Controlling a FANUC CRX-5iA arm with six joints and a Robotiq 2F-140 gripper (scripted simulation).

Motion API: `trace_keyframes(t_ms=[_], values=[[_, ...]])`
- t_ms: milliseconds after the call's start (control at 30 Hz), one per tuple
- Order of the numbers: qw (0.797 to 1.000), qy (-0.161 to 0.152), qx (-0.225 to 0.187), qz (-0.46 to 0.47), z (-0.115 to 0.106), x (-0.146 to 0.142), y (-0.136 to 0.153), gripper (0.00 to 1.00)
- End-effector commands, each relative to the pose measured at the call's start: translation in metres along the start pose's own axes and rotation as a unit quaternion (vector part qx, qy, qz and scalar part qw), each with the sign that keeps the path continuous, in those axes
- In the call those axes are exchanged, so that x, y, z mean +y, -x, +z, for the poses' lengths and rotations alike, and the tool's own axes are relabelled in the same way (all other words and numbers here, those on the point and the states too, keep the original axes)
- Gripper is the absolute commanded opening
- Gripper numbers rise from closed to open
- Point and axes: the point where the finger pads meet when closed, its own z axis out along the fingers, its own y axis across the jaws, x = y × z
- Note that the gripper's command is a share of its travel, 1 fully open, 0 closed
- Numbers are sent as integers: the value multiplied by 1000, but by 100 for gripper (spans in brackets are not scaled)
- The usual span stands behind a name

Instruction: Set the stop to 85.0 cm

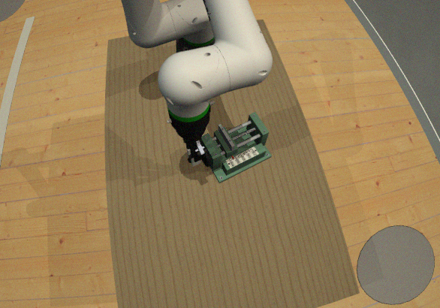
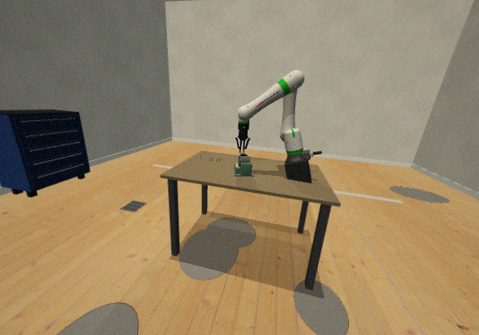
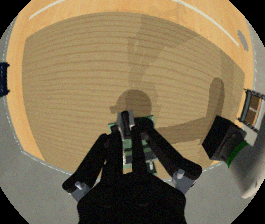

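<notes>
Handwheel (image 1: 206, 160) (image 2: 243, 155) (image 3: 143, 123) is sitting at the end of the green screw fixture (image 1: 215, 158) (image 2: 245, 169), dark against the painted block and partly hiding behind the tool (image 1: 197, 155) (image 2: 243, 152) (image 3: 126, 120). The tool is clenching on it from above, its narrow pads standing on either side of a dark part; whether that is rim or knob, I cannot tell. The fixture is resting on the brown desk (image 1: 225, 233) (image 2: 204, 175) (image 3: 83, 65), in front of the arm.

The wheel is probably behaving as a stiff, hard part, turning about its axle rather than lifting away, and its dark surface may be offering little grip to a shallow pinch. A hold near the outer edge would be giving better leverage, with the fingers following the arc so as not to be twisting the screw.

Smooth metal rods are running between matte green blocks, carrying the flat grey stop (image 1: 227, 137). Beside them a pale scale strip (image 1: 243, 158) is showing a small red pointer (image 1: 233, 158), its figures too blurred for reading. Fine parallel grain is covering the desk.
</notes>
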Motion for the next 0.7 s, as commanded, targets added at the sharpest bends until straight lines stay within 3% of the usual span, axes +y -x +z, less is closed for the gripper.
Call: trace_keyframes(t_ms=[0,667], values=[[1000,0,0,0,1,-2,0,4],[1000,0,0,0,19,-15,0,4]])
